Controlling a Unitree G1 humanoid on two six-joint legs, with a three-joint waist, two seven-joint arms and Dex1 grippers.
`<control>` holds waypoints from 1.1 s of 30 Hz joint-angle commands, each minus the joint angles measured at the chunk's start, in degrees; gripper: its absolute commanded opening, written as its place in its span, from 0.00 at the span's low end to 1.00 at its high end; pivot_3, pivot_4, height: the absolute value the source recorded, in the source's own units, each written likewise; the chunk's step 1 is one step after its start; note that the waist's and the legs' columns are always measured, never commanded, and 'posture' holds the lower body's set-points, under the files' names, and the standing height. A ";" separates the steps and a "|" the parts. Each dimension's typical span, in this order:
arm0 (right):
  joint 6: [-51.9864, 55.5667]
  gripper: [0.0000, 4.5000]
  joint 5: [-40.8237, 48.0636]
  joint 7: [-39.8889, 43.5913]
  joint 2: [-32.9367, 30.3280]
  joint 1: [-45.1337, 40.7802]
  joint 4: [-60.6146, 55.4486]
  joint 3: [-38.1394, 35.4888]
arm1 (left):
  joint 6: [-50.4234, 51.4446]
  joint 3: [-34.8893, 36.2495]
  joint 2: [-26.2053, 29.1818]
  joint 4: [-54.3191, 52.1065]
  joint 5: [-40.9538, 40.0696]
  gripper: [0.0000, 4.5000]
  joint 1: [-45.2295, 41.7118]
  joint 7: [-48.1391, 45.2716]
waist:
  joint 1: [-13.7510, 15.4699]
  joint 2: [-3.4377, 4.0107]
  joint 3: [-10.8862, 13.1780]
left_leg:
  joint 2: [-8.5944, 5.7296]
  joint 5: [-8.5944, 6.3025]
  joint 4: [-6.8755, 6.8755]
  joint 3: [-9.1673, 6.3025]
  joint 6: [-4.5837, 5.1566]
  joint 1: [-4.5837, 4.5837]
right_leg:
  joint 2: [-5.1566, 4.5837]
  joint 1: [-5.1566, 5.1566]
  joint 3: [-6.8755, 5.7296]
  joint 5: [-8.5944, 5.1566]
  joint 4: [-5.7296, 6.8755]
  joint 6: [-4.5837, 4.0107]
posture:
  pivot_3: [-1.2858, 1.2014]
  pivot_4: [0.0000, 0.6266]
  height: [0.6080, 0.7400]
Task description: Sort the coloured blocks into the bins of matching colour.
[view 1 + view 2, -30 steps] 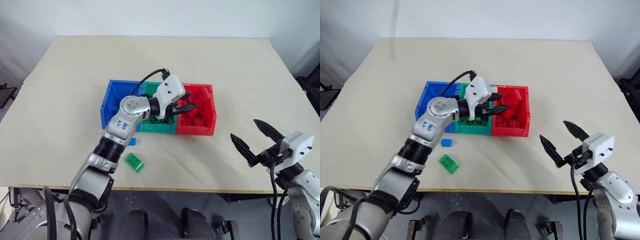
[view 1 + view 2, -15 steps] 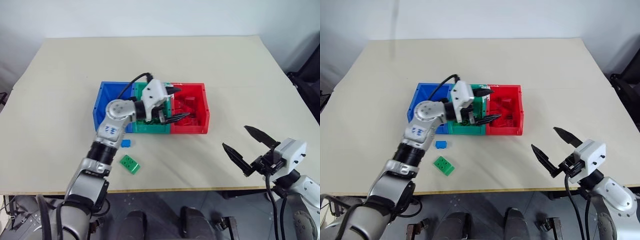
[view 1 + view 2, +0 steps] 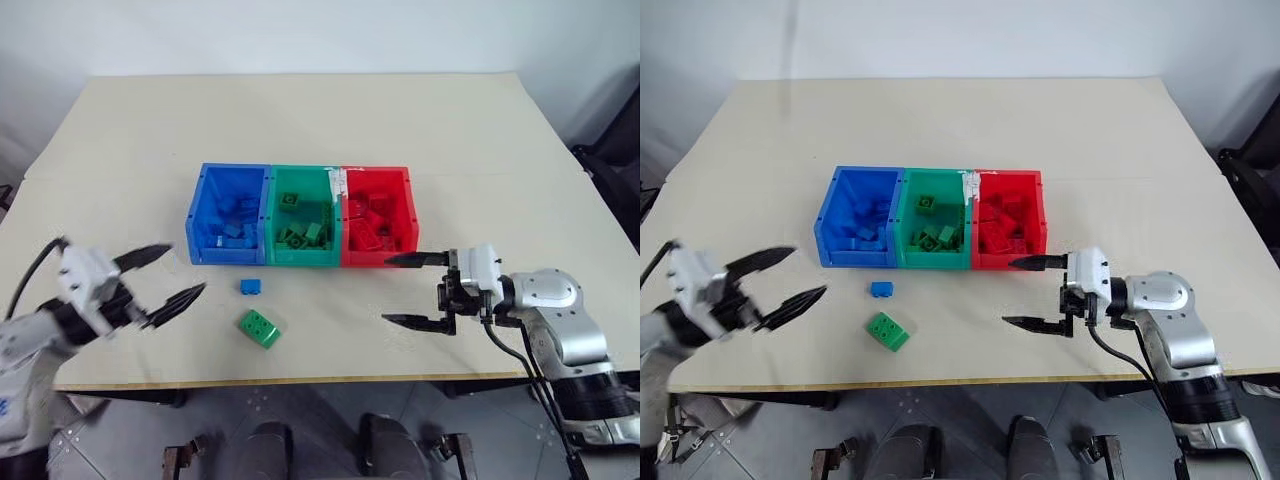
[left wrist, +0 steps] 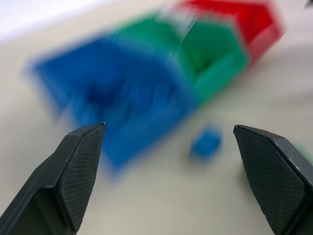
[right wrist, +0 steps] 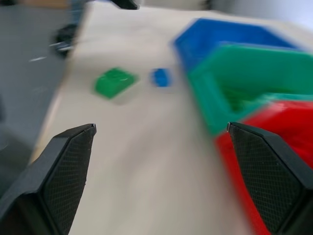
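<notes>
Two bricks are left to sort: a small blue brick (image 3: 251,287) and a green brick (image 3: 260,328) lie on the beige desk (image 3: 120,180) between the bins (image 3: 300,216) and its near edge. The left gripper (image 3: 160,276), fingers spread and empty, hangs by the near left corner, probably lining up on them. The right gripper (image 3: 415,290), also released, points leftward just off the red bin. Grey floor below.

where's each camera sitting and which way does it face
Left and right eye views: on the head, looking down over the table, bins and both open grippers.
Left wrist view: along the left gripper toward the bins and the blue block.
Right wrist view: along the right gripper toward the bins and the green block.
Shared: both wrist views show the bins and blue block.
</notes>
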 commanded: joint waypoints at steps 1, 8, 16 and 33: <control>-1.24 1.00 0.16 2.90 1.63 -2.43 2.33 1.24 | -3.60 2.86 1.66 -2.96 0.18 0.99 4.15 -2.84 | 0.27 -0.01 0.00 | 0.00 -0.01 0.02 -0.01 -0.01 0.00 | 0.00 0.00 -0.01 0.00 0.00 -0.01 | 0.52 0.24 1.00; -0.86 1.00 -0.90 6.21 -1.14 -2.55 5.60 0.70 | -10.18 -11.91 10.66 -5.19 6.49 0.99 0.55 -12.72 | 1.20 0.01 0.00 | -0.02 -0.08 0.17 0.01 -0.04 -0.01 | -0.01 0.00 0.00 0.00 -0.06 -0.05 | 0.52 0.24 1.00; 4.86 1.00 0.96 2.08 -6.43 7.07 -3.93 -3.55 | -17.09 -35.23 12.60 9.47 17.31 0.99 -23.89 -21.07 | 1.15 0.08 0.01 | 0.03 -0.13 0.08 0.23 0.01 -0.05 | 0.05 -0.12 0.00 -0.01 0.07 -0.06 | 0.52 0.24 1.00; 9.91 1.00 2.97 -10.29 -6.88 21.40 -18.86 -11.10 | -19.33 -45.50 7.95 21.84 20.10 0.43 -37.70 -27.29 | 0.45 0.07 0.02 | 0.12 -0.22 0.24 0.47 0.12 -0.04 | 0.05 -0.13 -0.01 0.02 0.13 0.00 | 0.52 0.24 1.00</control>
